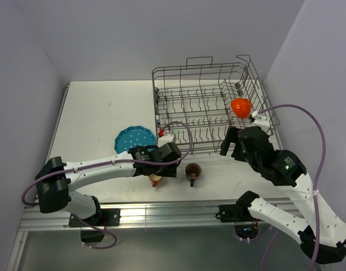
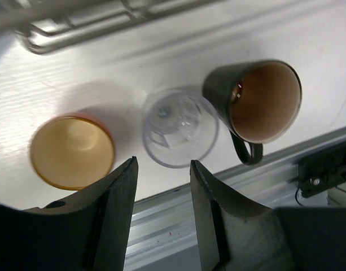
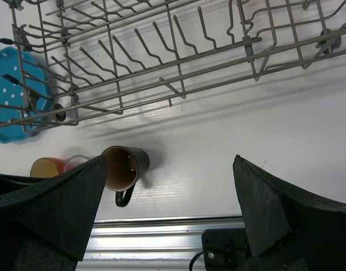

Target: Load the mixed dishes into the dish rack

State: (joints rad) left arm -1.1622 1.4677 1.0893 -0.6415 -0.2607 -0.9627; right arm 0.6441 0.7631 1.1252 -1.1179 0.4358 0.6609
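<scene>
Clear glass (image 2: 180, 129) stands between cup (image 2: 72, 151) and mug (image 2: 257, 101); left fingers (image 2: 113, 220), right fingers (image 3: 54, 209) apart.

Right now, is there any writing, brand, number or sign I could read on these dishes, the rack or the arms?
None readable in any view.
The teal plate bears only white dots; the dark brown mug, orange cup, clear glass, orange-red bowl and dish rack look unmarked.
The right arm shows a small green light, no readable lettering.
</scene>
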